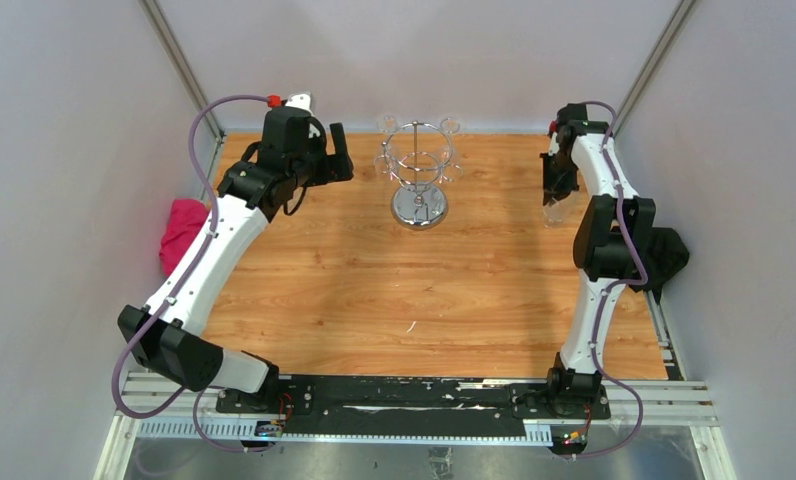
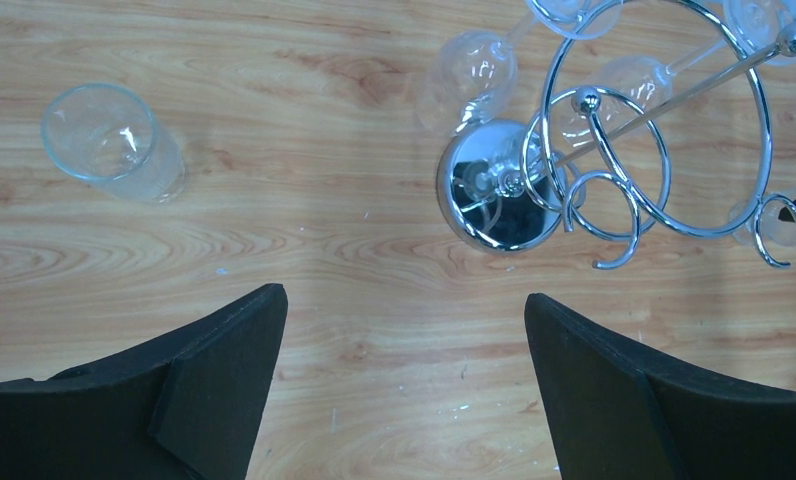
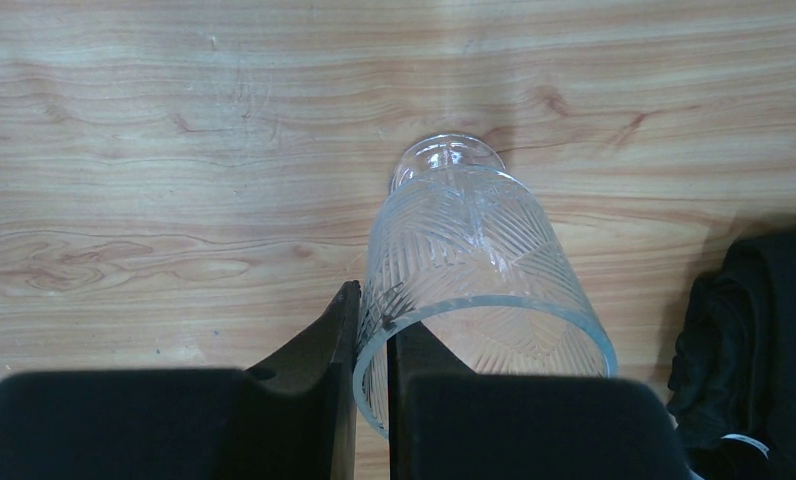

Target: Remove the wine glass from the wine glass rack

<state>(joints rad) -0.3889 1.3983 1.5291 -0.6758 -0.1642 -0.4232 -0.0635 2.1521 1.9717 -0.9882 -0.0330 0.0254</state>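
Chrome wire makes up the wine glass rack (image 1: 419, 172), which stands upper centre in the overhead view, near the back edge of the wooden table (image 1: 394, 290). Clear stemmed glasses hang around its ring top. In the left wrist view one wine glass (image 2: 469, 70) hangs with its bowl just up and left of the round mirrored base, its stem running off toward the top edge of the frame.

The left gripper (image 2: 402, 296) hovers left of the rack with its fingers spread wide and nothing between them. Bare wood lies under it, and the rack base sits up and to the right of the gap. A plain tumbler (image 2: 109, 140) stands upright alone in the upper left of that frame, well apart from the rack.

The right gripper (image 3: 372, 300) is at the right side of the table, its fingers pressed on the rim wall of a patterned tumbler (image 3: 474, 250), one inside and one outside. A black cloth (image 3: 764, 350) lies just beside it at the right edge.

A pink cloth (image 1: 182, 232) sits off the left edge. The middle and lower parts of the tabletop are open wood between the two arms.
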